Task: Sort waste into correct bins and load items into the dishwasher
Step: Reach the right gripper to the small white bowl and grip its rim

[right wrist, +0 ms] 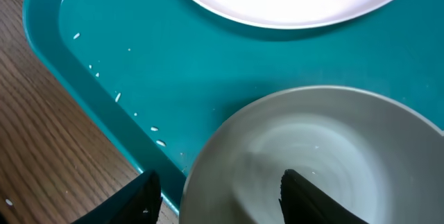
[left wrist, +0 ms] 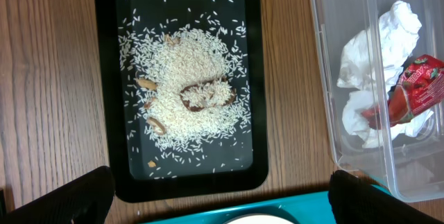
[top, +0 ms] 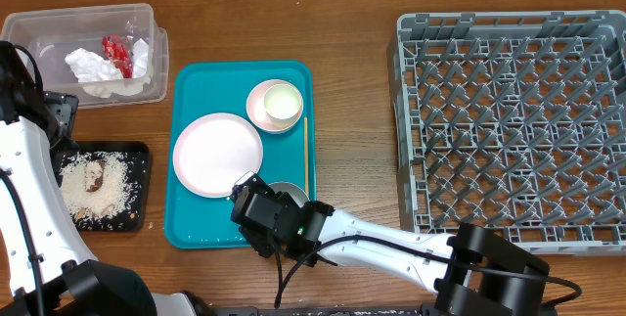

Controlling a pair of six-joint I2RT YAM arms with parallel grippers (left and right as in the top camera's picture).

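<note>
Far left on the table, the clear bin [top: 59, 15] already holds tissue [top: 93, 67] and a red wrapper [top: 117, 52], and the black tray [top: 140, 150] nearer holds rice [top: 103, 184], so waste sorting looks mostly done. The dish rack [top: 509, 111] on the right has nothing in it. On the teal tray [top: 210, 228] sit a white plate [top: 217, 154], pink bowl [top: 259, 106], chopstick [top: 305, 155] and grey bowl [right wrist: 312, 148], none loaded yet. The right gripper [right wrist: 222, 196] is closing, its fingers straddling the grey bowl's near rim. The left gripper [left wrist: 222, 191] hangs spread wide over the black tray, holding nothing.
</note>
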